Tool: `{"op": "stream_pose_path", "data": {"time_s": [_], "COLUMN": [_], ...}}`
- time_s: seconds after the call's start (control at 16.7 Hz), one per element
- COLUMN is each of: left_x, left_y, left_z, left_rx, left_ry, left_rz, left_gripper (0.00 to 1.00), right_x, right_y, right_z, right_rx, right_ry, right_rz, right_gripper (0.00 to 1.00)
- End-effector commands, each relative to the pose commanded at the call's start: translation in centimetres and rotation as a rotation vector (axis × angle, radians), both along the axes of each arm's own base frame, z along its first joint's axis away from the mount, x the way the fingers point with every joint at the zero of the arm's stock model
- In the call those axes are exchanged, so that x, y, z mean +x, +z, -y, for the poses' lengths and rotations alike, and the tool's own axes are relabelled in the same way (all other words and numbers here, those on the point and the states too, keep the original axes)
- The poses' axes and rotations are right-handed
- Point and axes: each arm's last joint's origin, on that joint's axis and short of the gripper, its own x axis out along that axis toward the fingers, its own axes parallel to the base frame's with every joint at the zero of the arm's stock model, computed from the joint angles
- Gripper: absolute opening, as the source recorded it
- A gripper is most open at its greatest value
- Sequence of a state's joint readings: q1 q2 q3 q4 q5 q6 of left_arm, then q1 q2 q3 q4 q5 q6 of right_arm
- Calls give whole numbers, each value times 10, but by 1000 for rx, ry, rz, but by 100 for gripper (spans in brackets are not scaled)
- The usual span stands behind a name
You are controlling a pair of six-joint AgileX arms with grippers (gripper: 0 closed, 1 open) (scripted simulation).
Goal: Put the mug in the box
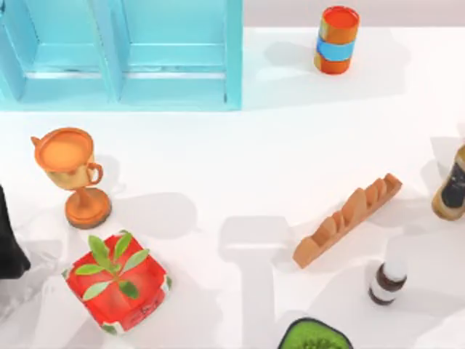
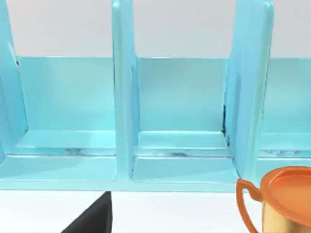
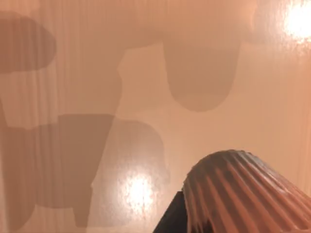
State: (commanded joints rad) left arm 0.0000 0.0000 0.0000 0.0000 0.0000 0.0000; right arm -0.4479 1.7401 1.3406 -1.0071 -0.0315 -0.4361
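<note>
The blue box (image 1: 123,54) sits at the desk's far left corner, its dividers splitting it into open compartments, its far side cut off by the frame's edge; the left wrist view looks straight into it (image 2: 175,111), two bays fully visible, bare turquoise floors, a third bay cropped at the right side. In front of the box stands the orange goblet (image 1: 71,171), upright near the left edge, its rim and one handle poking into the left wrist view's corner (image 2: 284,194); just nearer on the desk is a red planter (image 1: 118,285) with green leaves. A dark piece of the left arm (image 1: 9,233) juts in at the left edge, mostly cut off; I cannot tell how its fingers stand. Over at the far right, the orange cylinder with the blue band (image 1: 336,40) stands alone; a brown ridged rack (image 1: 349,218) lies slanted right of centre; a small brown bottle (image 1: 386,282) stands near the front edge; a larger bottle (image 1: 452,185) is half cropped at the right edge; a green bowl (image 1: 314,336) is clipped at the front edge. And the mug (image 3: 243,194) — ribbed, reddish-brown — looms close in the right wrist view above the shadowed desk, a dark piece beside it at the frame's edge; whether the right gripper clamps it, I cannot tell.
</note>
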Motion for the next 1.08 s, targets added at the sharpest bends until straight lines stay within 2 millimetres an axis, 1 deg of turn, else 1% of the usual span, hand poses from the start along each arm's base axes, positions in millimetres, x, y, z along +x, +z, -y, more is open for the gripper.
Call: {"op": "stream_pose_path", "data": {"time_s": [0.72, 0.78, 1.08], "left_x": [0, 0, 0], "left_y": [0, 0, 0], "left_z": [0, 0, 0], "left_rx": [0, 0, 0], "left_ry": [0, 0, 0], "left_rz": [0, 0, 0], "left_gripper": [100, 100, 100], "right_x": [0, 0, 0], "right_y": [0, 0, 0], "right_z": [0, 0, 0], "right_rx": [0, 0, 0], "right_ry": [0, 0, 0], "right_rz": [0, 0, 0], "right_gripper": [98, 100, 100]}}
